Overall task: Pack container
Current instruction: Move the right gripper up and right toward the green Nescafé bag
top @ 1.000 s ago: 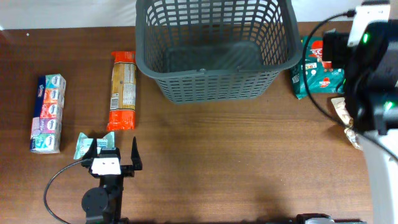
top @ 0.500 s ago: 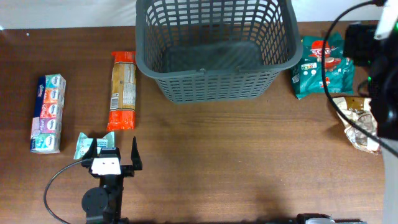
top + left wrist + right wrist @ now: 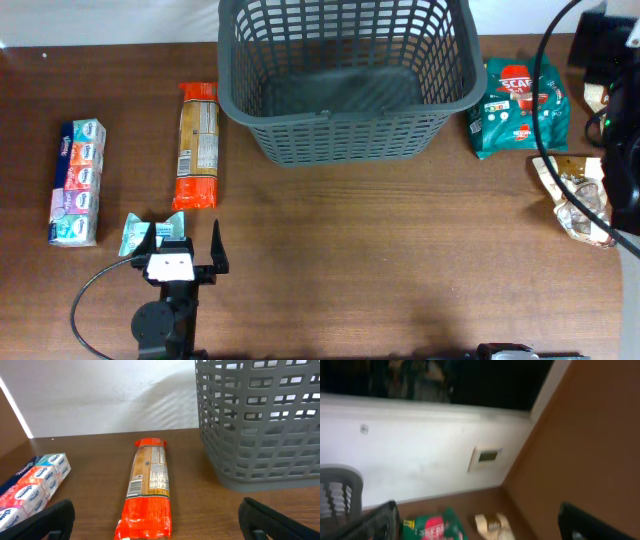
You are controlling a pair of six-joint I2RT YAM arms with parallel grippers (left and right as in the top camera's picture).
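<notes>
Left gripper [image 3: 182,243], jaws spread, sits at the table's [image 3: 400,260] near-left edge — the long orange plastic packet [image 3: 197,145] lies straight ahead, lengthwise away from it, left of the large dark grey lattice basket [image 3: 340,135] at the far edge.

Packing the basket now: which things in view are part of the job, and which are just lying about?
Job: container, orange packet, tissue pack, teal sachet, green coffee bag, crumpled brown packet; the packets probably go in.
Lying about: nothing loose that shows; only a wall plate in the background.
</notes>
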